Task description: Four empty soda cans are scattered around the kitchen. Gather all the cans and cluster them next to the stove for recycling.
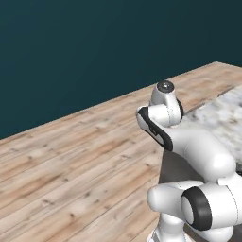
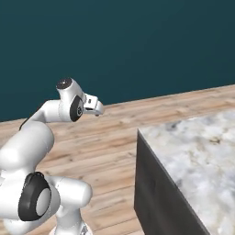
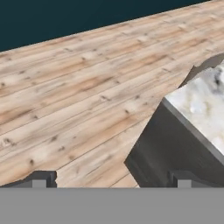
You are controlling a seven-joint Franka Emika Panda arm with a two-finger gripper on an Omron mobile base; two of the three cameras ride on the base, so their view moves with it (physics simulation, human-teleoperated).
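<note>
The soda cans and the stove are out of view. My gripper (image 3: 111,181) is open, its two dark fingertips (image 3: 40,179) standing wide apart with nothing between them. It hangs in the air and looks down at bare wooden floor and at the corner of a marble counter (image 3: 203,103). In the right base view the hand (image 2: 93,104) sticks out from the raised wrist, to the left of that counter and above the floor.
A marble-topped counter (image 2: 202,151) with dark side panels (image 2: 151,193) stands on the right, its corner near the arm; it also appears in the left base view as the counter (image 1: 222,118). Wooden floor (image 1: 71,156) stretches left and ahead to a dark teal wall (image 1: 94,47).
</note>
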